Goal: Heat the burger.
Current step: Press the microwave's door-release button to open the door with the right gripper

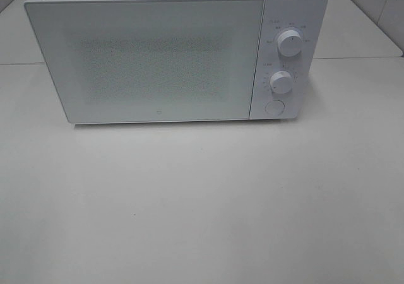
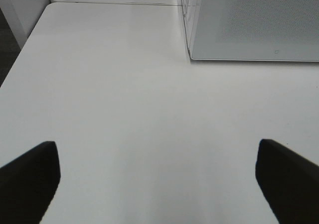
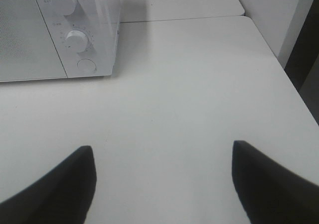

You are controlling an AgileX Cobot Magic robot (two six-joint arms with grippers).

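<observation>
1. Microwave [image 1: 151, 57]: white, door shut, standing at the back of the white table [image 1: 202, 208].
2. Left gripper [image 2: 157, 154]: jaws spread wide, nothing between them, bare tabletop below.
3. Right gripper [image 3: 163, 152]: jaws apart, holding nothing, over the table near the microwave's knob side.
4. Burger: seen in no view; cannot tell where it is.

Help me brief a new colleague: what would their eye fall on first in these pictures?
The white microwave fills the back of the pale table, door shut, with an upper knob, a lower knob and a round button stacked on its right panel. The left gripper and right gripper hang open over the table, holding nothing. No burger shows in any view.
</observation>
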